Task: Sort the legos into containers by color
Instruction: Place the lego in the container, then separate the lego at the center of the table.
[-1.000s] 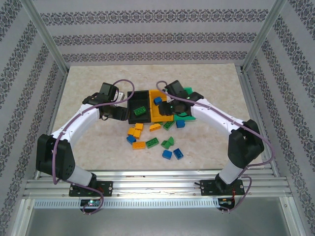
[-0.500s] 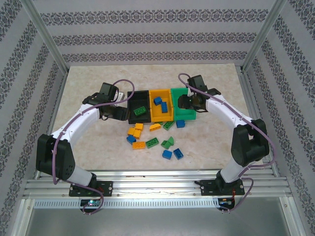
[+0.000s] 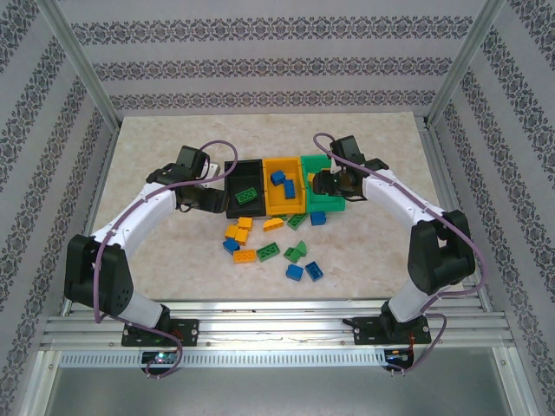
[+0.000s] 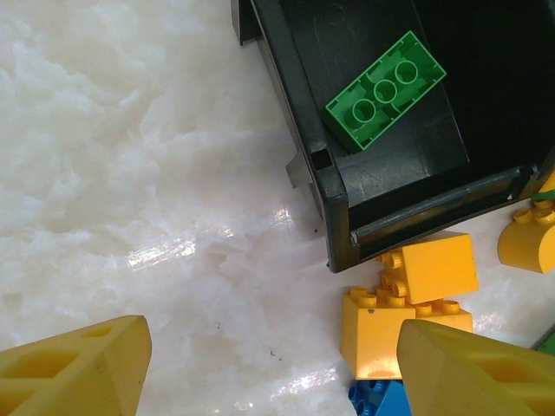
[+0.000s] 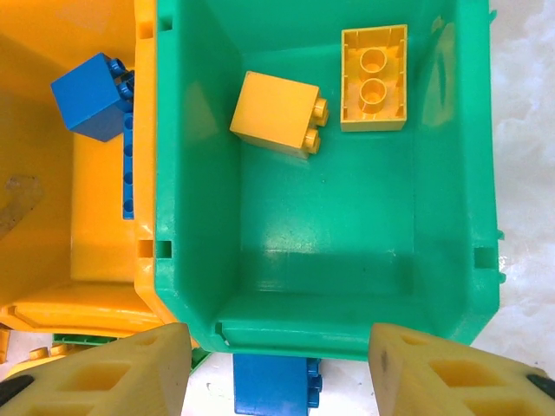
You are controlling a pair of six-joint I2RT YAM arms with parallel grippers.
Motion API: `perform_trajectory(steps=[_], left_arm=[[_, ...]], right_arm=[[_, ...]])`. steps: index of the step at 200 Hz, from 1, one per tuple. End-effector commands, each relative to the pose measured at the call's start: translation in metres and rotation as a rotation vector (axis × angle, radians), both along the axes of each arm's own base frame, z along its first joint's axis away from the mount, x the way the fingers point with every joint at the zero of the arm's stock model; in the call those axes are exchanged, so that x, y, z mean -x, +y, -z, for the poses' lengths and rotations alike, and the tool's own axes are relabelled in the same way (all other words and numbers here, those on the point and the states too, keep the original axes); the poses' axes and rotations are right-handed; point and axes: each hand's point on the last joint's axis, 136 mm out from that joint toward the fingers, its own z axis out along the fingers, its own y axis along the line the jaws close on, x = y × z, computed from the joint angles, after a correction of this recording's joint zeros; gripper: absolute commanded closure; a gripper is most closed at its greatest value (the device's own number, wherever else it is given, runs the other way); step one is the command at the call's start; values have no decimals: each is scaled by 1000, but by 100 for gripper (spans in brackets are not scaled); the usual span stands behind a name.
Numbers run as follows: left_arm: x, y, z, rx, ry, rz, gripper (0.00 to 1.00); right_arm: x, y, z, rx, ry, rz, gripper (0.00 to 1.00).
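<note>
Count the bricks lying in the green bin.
2. Both are orange-yellow bricks at one end of the green bin: one on its side nearer the orange bin, the other nearer the outer wall.

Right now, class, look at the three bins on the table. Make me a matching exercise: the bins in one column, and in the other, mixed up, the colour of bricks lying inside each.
Column one:
1. black bin
2. yellow bin
3. green bin

Column two:
A. yellow bricks
B. one green brick
C. blue bricks

Pairs: 1-B, 2-C, 3-A.
</note>
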Motion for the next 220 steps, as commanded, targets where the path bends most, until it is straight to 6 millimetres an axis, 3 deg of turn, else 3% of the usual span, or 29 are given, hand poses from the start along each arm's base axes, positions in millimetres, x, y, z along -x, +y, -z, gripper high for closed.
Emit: perform_trajectory(steps=[1, 59, 92, 145, 220], left_arm=[[1, 3, 2, 8, 21, -7, 25], [10, 7, 5, 1, 60, -28, 25], [26, -11, 9, 134, 116, -49, 25], [61, -35, 35, 278, 257, -75, 28], [63, -46, 63, 228, 330, -92, 37]], right_arm=[[4, 3, -9, -20, -25, -18, 43], [11, 4, -8, -22, -26, -25, 43], [14, 6, -1, -28, -17, -43, 43], [17, 6, 5, -35, -27, -56, 43], [25, 3, 14, -26, -27, -60, 43]])
